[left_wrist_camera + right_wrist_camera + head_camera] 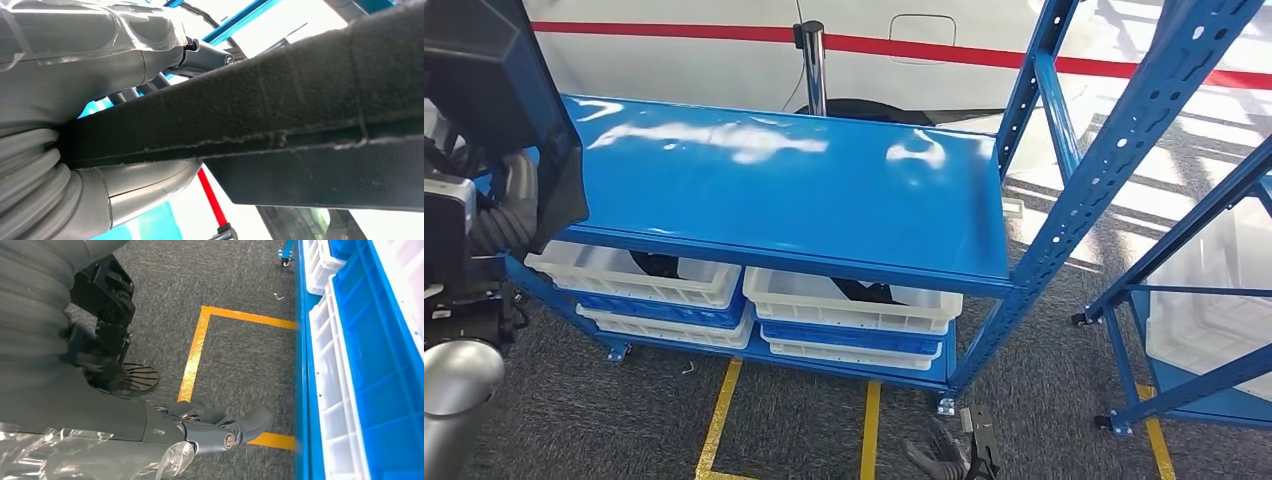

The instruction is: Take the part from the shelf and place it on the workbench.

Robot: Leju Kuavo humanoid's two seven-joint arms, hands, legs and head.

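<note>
While left hand [125,55] grips black felt-covered part [300,100], part sits raised at head view's left edge, above blue shelf [804,190] top. Right hand [220,430] hangs low over grey carpet, fingers loosely extended, holding nothing, near yellow floor tape [195,355]. Farther on, white bins [849,300] and blue bins [854,337] stacked on lower shelf level. White vehicle behind red barrier belt.

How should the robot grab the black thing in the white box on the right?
Grip the black part where it humps up above the white bin's rim, coming in from the front. The blue shelf board sits low over the bin, so a straight-down reach looks blocked. The right hand hangs free; the left hand holds a black panel.
</note>
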